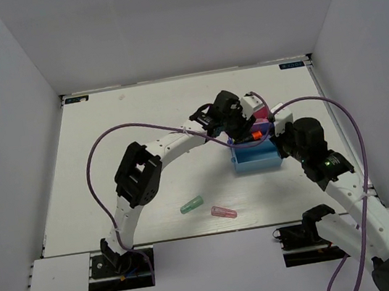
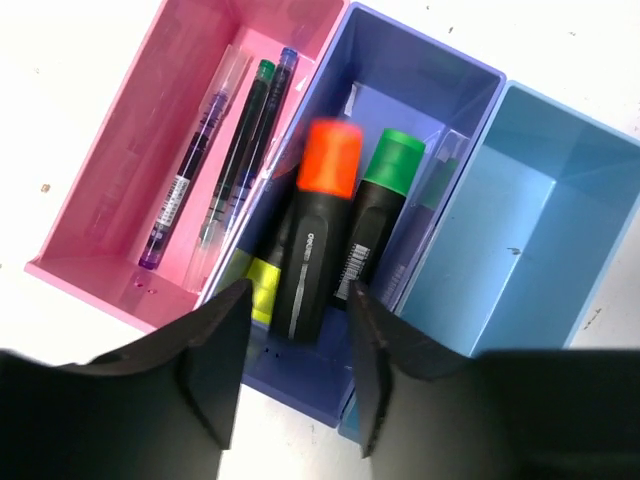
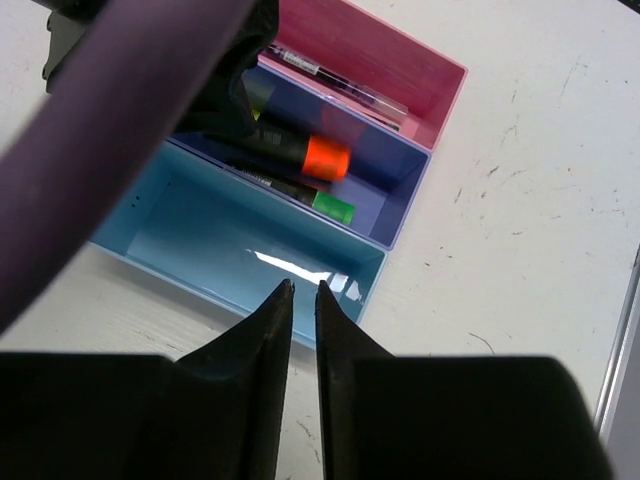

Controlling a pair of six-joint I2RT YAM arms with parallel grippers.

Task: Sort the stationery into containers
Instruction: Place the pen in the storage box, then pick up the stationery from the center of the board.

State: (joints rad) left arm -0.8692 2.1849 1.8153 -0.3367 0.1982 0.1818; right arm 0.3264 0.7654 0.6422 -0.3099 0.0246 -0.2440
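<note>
The left gripper (image 2: 298, 290) hangs over the dark blue plastic bin (image 2: 440, 90), the middle of three joined bins, with its jaws apart. The orange-ended black highlighter (image 2: 318, 230) shows between them, blurred, its long axis along that bin, and it looks free of the pads. Beside it in the same bin lie a green-ended black highlighter (image 2: 385, 195) and a yellow-ended black highlighter (image 2: 258, 290).

The magenta-pink plastic bin (image 2: 130, 170) on one side holds thin pens (image 2: 245, 140). The light blue plastic bin (image 2: 540, 220) on the other side holds nothing. The right gripper (image 3: 302, 288) hovers at that bin's outer rim, jaws almost together on nothing.

Near-left of the bins and well apart from them, a translucent green capsule (image 1: 191, 205) and a translucent pink capsule (image 1: 223, 212) lie on the white table (image 1: 106, 144). Their long axes run roughly crosswise, with open room around them. They lie on the left arm's side of the bins, so that arm seems better placed.
</note>
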